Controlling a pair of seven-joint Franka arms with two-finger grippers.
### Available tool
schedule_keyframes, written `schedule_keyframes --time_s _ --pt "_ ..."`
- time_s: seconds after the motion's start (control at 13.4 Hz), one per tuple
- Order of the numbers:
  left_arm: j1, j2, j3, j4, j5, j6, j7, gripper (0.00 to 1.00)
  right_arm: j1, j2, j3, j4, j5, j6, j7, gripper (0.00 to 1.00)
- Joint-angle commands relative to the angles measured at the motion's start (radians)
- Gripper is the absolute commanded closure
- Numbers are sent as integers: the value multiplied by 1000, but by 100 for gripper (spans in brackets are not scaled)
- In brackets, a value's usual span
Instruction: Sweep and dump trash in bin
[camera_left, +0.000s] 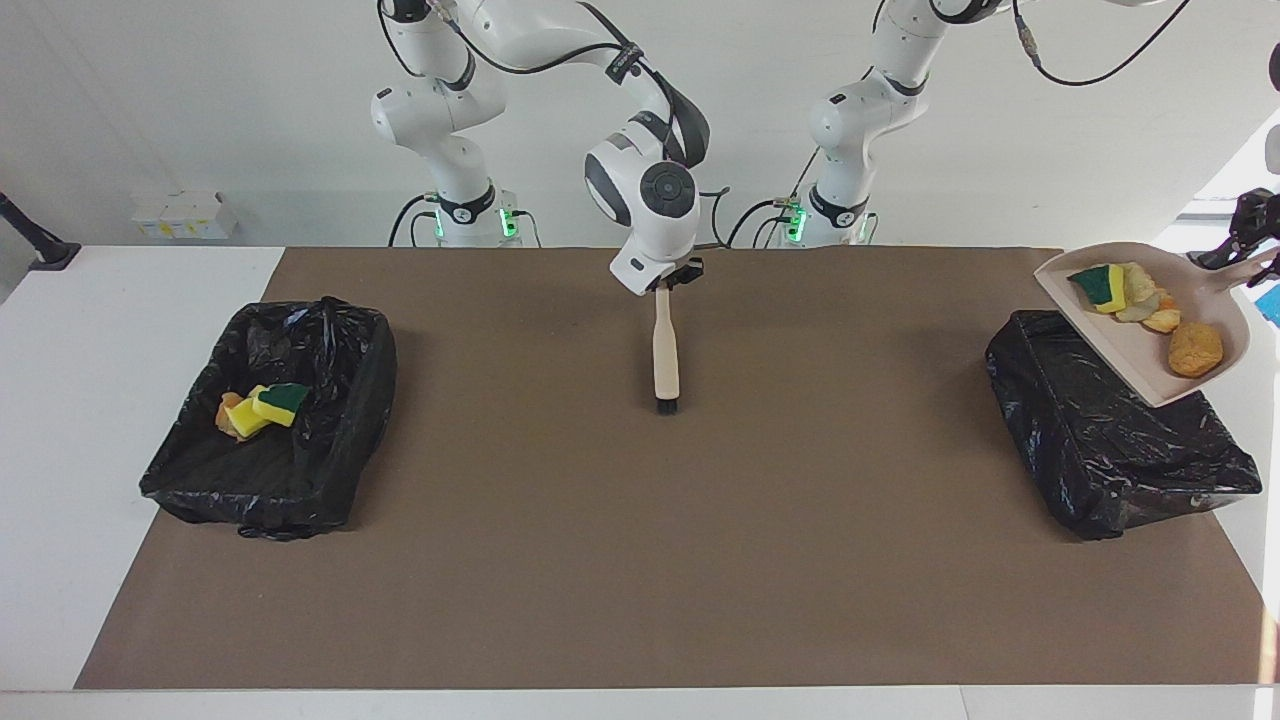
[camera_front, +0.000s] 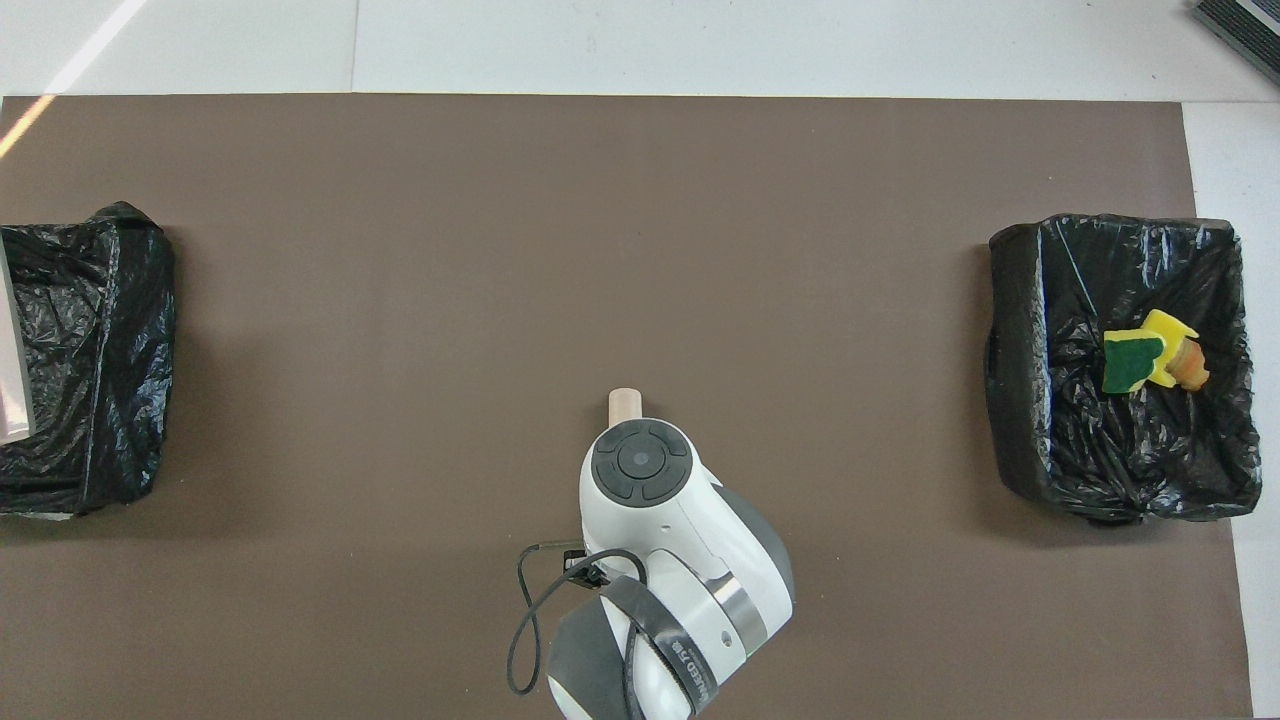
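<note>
Facing view: your left gripper (camera_left: 1252, 262) is clamped on the dustpan (camera_left: 1150, 345), raised over the bin (camera_left: 1110, 440), trash (camera_left: 1150, 305) aboard; tip too soon and scraps miss that bin. Your right gripper (camera_left: 668, 272) grips the brush (camera_left: 665, 345).

Overhead view: only the dustpan's edge shows over the bin (camera_front: 85, 355).

Both arms are glossy white with rounded joint housings and dark grey round end caps. Black cables loop loosely along the links, held by black straps bearing small white lettering. Each base wears a black collar, with green lights glowing beside it. The right hand (camera_left: 672, 276) is a small black block.
</note>
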Motion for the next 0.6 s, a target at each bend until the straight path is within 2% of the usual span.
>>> schedule_keyframes --time_s 0.0,0.07,0.15,0.37,0.52 --pt "2 4 -4 -1 27 69 56 100 -12 1 6 -8 -5 21 1 100" --pt "3 16 -4 -4 36 127 148 100 -25 7 6 -8 -1 20 2 84" --pt "8 39 -4 -20 45 182 185 100 -56 21 7 1 1 15 -10 1" --pt "2 81 -4 -90 178 366 187 100 -67 38 7 55 -8 -24 -45 0" --pt "-18 83 -4 -148 332 434 164 100 -91 23 1 79 -14 -64 -48 0"
